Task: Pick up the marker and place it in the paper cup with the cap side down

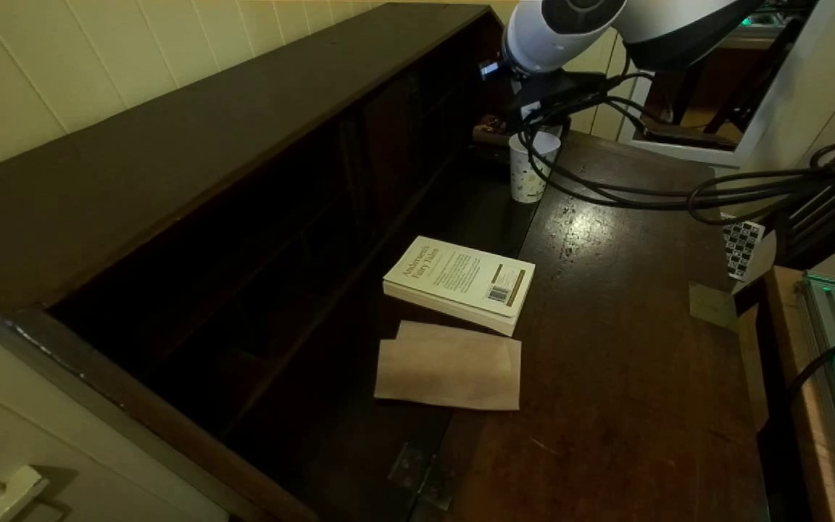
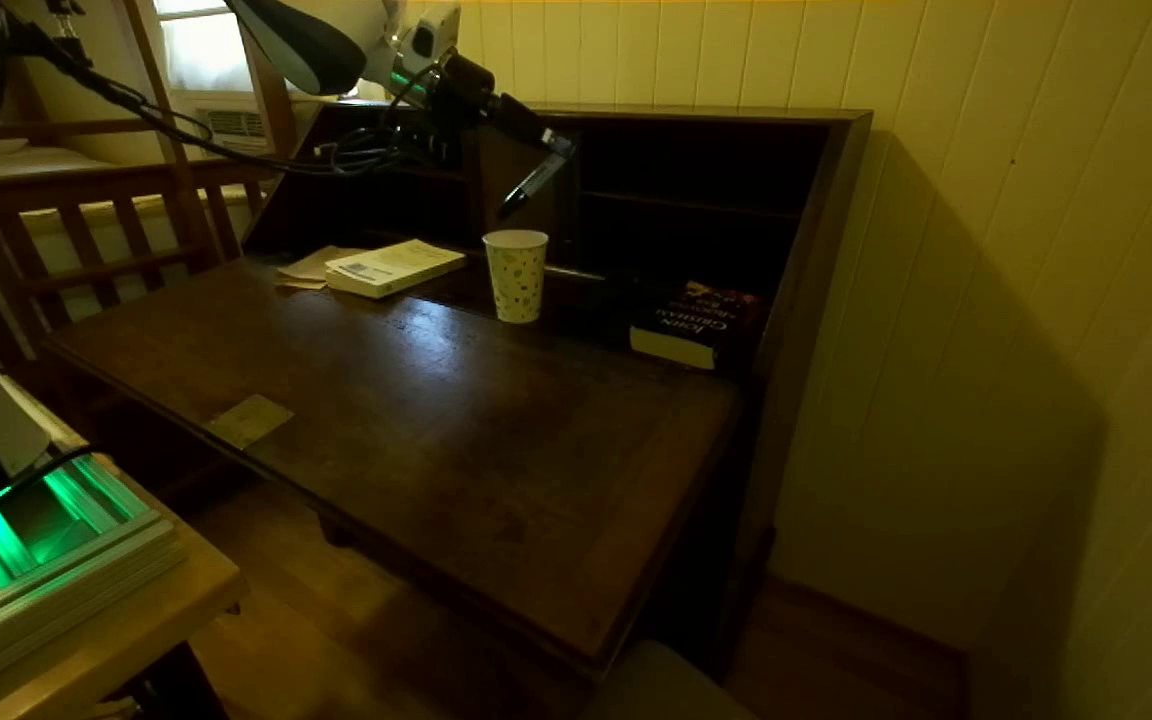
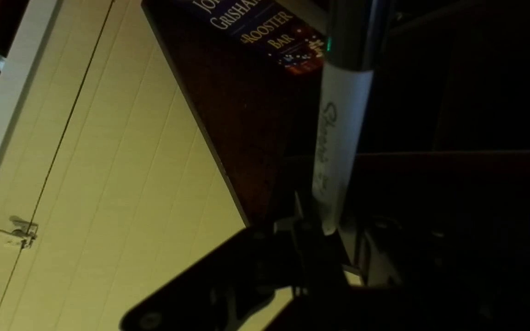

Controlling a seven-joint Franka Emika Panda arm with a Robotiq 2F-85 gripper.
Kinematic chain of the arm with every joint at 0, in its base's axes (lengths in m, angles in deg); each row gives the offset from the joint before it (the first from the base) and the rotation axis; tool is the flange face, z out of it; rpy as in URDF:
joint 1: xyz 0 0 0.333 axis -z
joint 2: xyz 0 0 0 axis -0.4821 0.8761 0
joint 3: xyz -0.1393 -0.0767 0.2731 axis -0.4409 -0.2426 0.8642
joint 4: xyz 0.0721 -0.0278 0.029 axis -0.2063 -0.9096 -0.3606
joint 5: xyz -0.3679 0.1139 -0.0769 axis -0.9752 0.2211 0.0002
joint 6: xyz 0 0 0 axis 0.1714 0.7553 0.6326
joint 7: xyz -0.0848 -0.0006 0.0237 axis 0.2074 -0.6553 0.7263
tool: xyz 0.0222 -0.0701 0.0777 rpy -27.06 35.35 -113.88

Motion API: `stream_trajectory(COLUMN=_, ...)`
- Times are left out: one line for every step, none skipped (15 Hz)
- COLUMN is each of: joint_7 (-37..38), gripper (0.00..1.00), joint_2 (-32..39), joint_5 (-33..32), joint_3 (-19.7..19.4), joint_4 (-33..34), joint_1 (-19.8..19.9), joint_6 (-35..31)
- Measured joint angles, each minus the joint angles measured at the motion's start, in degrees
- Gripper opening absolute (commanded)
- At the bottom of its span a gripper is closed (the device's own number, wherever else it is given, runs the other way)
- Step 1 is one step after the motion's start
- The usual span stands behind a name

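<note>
The marker has a light body and a dark cap. My gripper is shut on its body end, and the cap points down and tilts to the left in an exterior view. The wrist view shows the marker with its rear end between the dark fingers. The white paper cup with small print stands upright on the desk. It also shows in an exterior view, partly crossed by cables. The marker's cap appears above the cup's rim, apart from it. The fingertips are dark and partly hidden.
A white book and folded brown paper lie on the desk. A dark John Grisham book lies to the right of the cup in an exterior view. The desk's shelf unit rises behind. Loose cables hang from the arm.
</note>
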Motion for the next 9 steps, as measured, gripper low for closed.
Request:
stream_trajectory(joint_7=0.44, gripper=0.04, joint_2=0.02, joint_5=-0.92, joint_3=0.39, joint_4=-0.41, joint_1=0.3, joint_6=0.24)
stream_trajectory(joint_7=0.79, gripper=0.04, joint_2=0.02, joint_5=-1.82, joint_3=0.67, joint_4=-0.87, joint_1=0.61, joint_6=0.5)
stream_trajectory(joint_7=1.23, gripper=0.04, joint_2=0.0, joint_5=-2.84, joint_3=0.85, joint_4=-1.35, joint_1=0.88, joint_6=0.78)
stream_trajectory(joint_7=1.78, gripper=0.04, joint_2=-0.01, joint_5=-3.84, joint_3=1.06, joint_4=-1.87, joint_1=1.18, joint_6=1.24)
stream_trajectory(joint_7=2.58, gripper=0.04, joint_2=-0.02, joint_5=-4.97, joint_3=1.22, joint_4=-2.31, joint_1=1.4, joint_6=1.76)
stream_trajectory(joint_7=3.46, gripper=0.04, joint_2=-0.06, joint_5=-6.15, joint_3=1.34, joint_4=-2.69, joint_1=1.54, joint_6=2.44)
stream_trajectory(joint_7=4.52, gripper=0.04, joint_2=-0.1, joint_5=-7.48, joint_3=1.5, joint_4=-3.07, joint_1=1.63, joint_6=3.3)
stream_trajectory(joint_7=5.66, gripper=0.04, joint_2=-0.1, joint_5=-8.65, joint_3=1.72, joint_4=-3.38, joint_1=1.7, joint_6=3.95)
stream_trajectory(joint_7=6.71, gripper=0.04, joint_2=-0.1, joint_5=-9.66, joint_3=1.99, joint_4=-3.62, joint_1=1.78, joint_6=4.38)
